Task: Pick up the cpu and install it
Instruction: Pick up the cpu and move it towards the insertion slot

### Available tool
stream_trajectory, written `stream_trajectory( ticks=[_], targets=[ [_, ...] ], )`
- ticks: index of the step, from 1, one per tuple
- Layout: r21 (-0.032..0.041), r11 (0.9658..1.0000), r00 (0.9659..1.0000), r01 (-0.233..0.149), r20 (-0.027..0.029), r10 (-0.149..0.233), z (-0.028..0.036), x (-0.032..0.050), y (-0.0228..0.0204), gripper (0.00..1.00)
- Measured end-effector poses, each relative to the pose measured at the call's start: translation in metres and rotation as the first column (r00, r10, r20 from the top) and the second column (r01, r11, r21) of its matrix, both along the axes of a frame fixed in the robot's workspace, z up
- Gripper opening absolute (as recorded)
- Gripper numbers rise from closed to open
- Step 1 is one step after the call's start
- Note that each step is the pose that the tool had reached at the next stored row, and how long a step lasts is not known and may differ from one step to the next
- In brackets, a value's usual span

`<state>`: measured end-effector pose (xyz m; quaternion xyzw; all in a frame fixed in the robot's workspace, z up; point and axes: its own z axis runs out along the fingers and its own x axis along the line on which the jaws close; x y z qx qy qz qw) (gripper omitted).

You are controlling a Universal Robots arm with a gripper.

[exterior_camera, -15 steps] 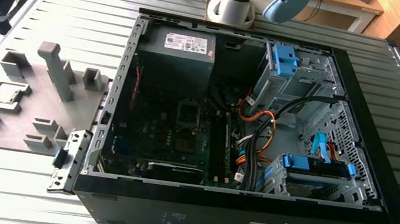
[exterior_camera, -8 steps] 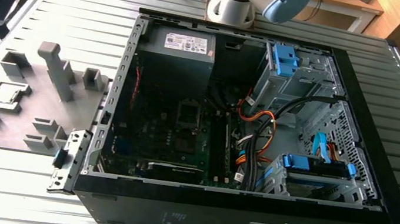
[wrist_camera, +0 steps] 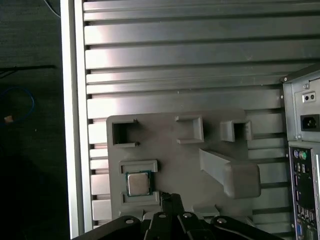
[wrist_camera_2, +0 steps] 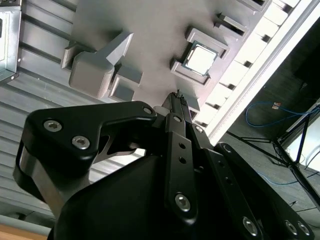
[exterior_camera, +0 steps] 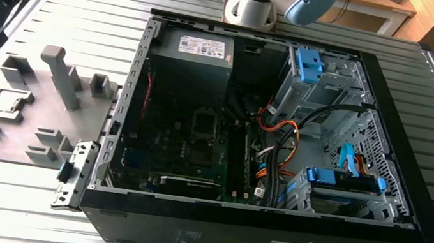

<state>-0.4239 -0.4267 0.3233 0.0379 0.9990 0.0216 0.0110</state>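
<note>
The cpu (wrist_camera_2: 200,58) (wrist_camera: 138,184), a small square chip with a silver-grey top, lies flat in a framed pocket of the grey fixture plate (wrist_camera_2: 150,30) (wrist_camera: 185,162). My gripper (wrist_camera_2: 176,96) (wrist_camera: 168,197) hangs well above the plate, its tips close to the cpu's pocket in both wrist views. The fingers meet at the tip and hold nothing. In the exterior view the open computer case (exterior_camera: 396,129) lies on its side, with the motherboard (exterior_camera: 195,150) exposed inside.
The fixture plate (exterior_camera: 30,103) carries several raised grey blocks, including a tall wedge-shaped post (exterior_camera: 61,72) (wrist_camera: 235,175). It sits on a ribbed metal table (exterior_camera: 88,5) beside the case. The case's rear panel (wrist_camera: 302,165) stands near the plate. The table edge (wrist_camera: 75,125) drops to a dark floor.
</note>
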Motion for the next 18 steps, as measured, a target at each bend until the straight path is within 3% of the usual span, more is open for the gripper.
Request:
stream_trajectory(
  ticks=[10,18],
  targets=[
    [0.0,1.0,1.0,0.0,-0.0004,0.0,-0.0141,-0.0102,-0.0012,0.11],
    [-0.0001,1.0,1.0,0.0,-0.0011,0.0,-0.0271,-0.0153,-0.0057,0.11]
  ],
)
